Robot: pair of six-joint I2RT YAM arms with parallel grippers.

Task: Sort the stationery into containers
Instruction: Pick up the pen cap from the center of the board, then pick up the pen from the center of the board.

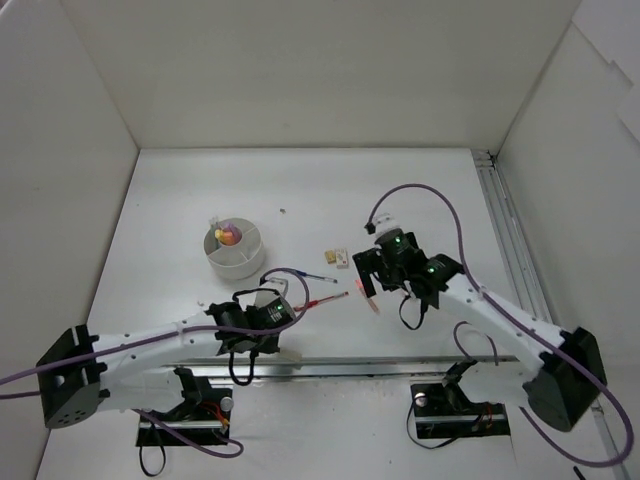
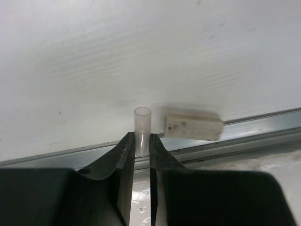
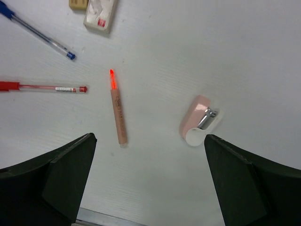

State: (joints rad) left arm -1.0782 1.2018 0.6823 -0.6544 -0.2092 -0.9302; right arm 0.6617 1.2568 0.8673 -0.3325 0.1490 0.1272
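Overhead: white table [image 1: 300, 190], white walls [image 1: 300, 70]. Left gripper [image 2: 141, 140] low, clamped on clear cap [image 2: 142, 117]; right gripper [image 3: 148, 137] raised, fingers wide apart.

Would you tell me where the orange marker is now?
Right wrist view: the orange marker lies beneath the open right gripper, between the red pen on its left and a pink item.

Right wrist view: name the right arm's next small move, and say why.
Probably nudge the right pincer toward the orange marker and lower over it: the jaws stand open, and the marker lies free on the table, left of their midline in this view.
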